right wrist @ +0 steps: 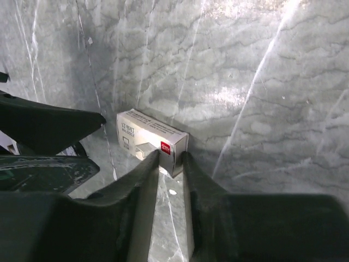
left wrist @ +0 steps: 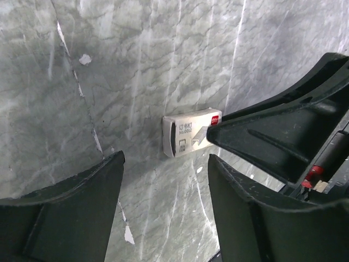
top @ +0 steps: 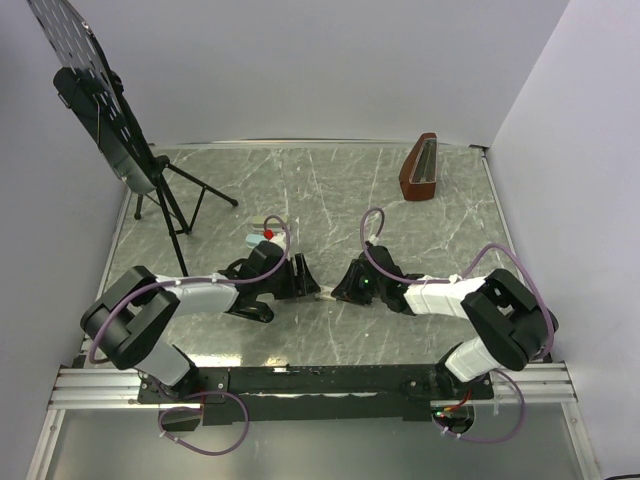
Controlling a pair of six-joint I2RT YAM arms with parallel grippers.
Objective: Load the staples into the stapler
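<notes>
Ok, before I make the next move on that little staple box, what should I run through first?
1. staple box lying flat on the table, between both claws: ok.
2. right claw narrowed, with its tips at the box's red-marked end: ok. Whether it has a firm grip: cannot tell.
3. left claw open with nothing between its fingers, box just beyond its tips: ok.
4. Box open and staples reachable: cannot tell, no opening or strip shows.
5. black stapler found and opened for loading: cannot tell, no view shows it clearly.
</notes>
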